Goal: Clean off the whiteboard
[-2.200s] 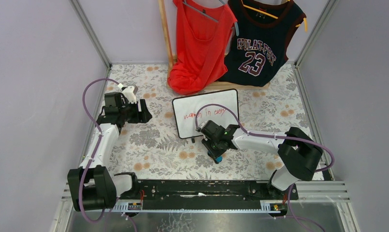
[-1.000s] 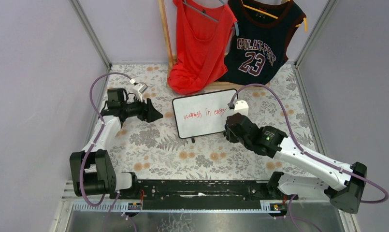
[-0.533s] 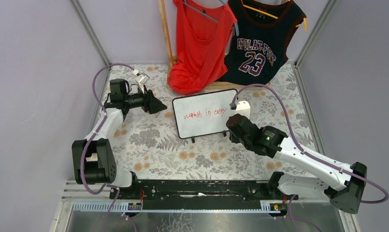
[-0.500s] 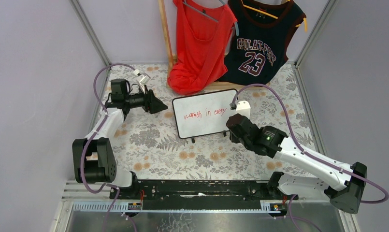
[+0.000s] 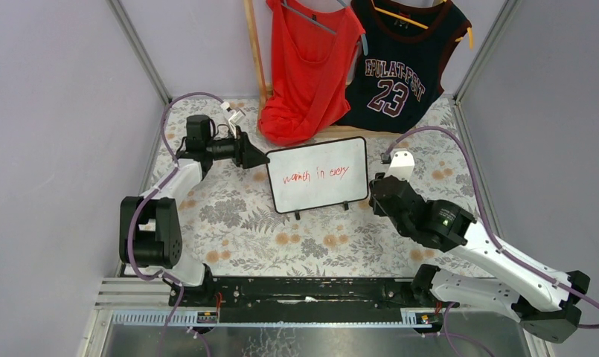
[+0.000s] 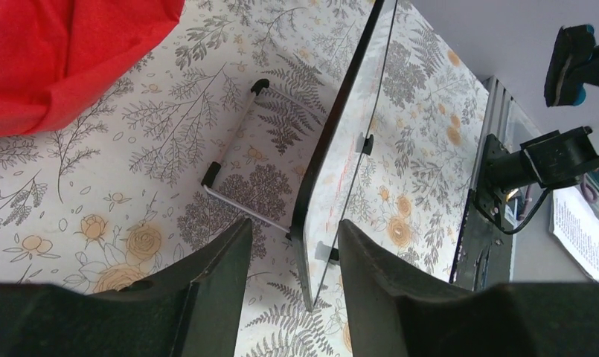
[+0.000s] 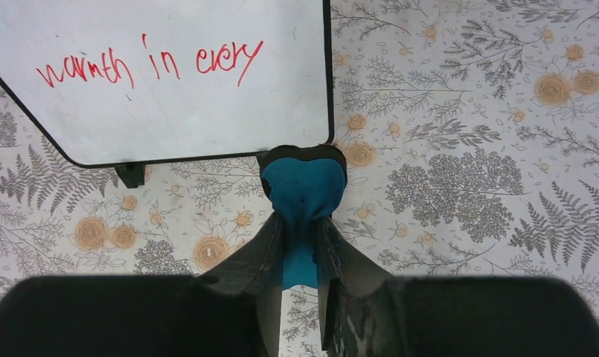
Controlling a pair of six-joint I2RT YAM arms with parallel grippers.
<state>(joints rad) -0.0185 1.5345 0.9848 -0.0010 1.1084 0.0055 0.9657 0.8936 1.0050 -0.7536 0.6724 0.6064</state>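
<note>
- The whiteboard is standing propped and tilted on the flowered tabletop, roughly mid-table, with the red writing unwiped.
- The left gripper is straddling the board's left edge. Its jaws are apart, one on either side of the black frame, and I'd say they are not yet pinching it.
- The right gripper is pinching a blue eraser just off the board's lower right corner.
- The board is looking thin, stiff and light to me. On its little feet and wire stand it will probably skid or tip under a wipe.
- The frame edge, clear of the writing, is seeming the sensible place to steady it.
</note>
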